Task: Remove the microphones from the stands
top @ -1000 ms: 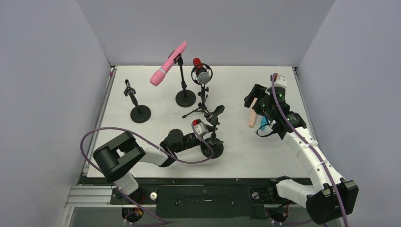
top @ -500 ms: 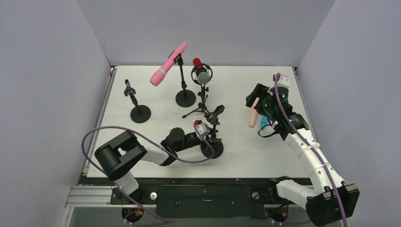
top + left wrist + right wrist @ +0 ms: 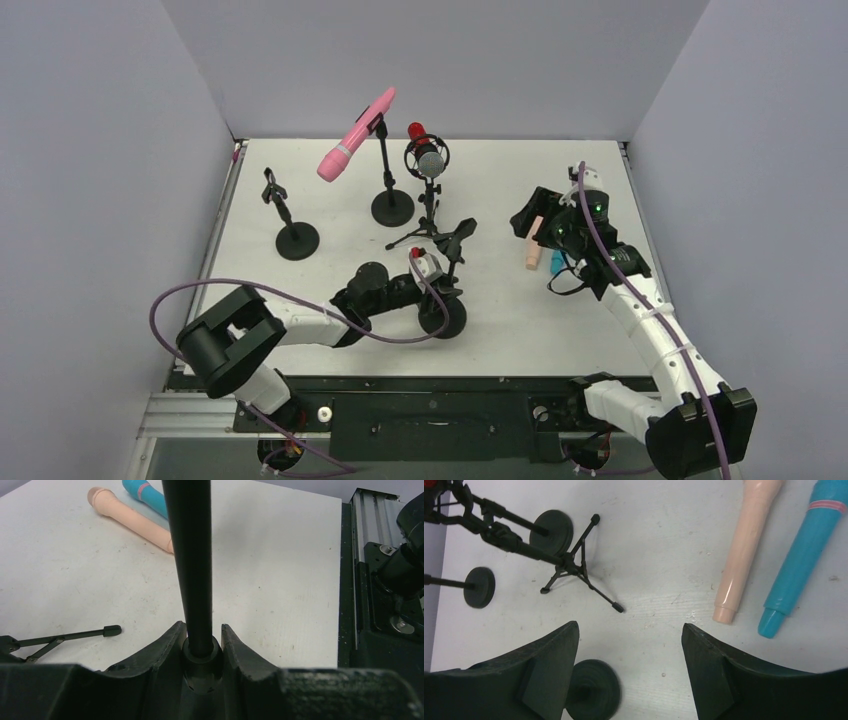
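Nothing readable here tbh: no lettering, brand, number or sign shows on the pink microphone (image 3: 357, 133) or the teal microphone (image 3: 804, 555).

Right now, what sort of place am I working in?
Probably a robot test booth rather than a studio: plain grey walls box in a white tabletop, an aluminium frame runs along its near edge, and microphone stands are set out like props.

White matte flat tabletop (image 3: 520, 320), faint grey scuffs. Plain pale lavender-grey panels box it on three sides: back wall (image 3: 440, 60), left wall (image 3: 90, 200), right wall (image 3: 760, 180). Silver aluminium extrusion rail (image 3: 190, 412) and black mounting bar (image 3: 440, 412) along near edge. Light even, shadows soft.
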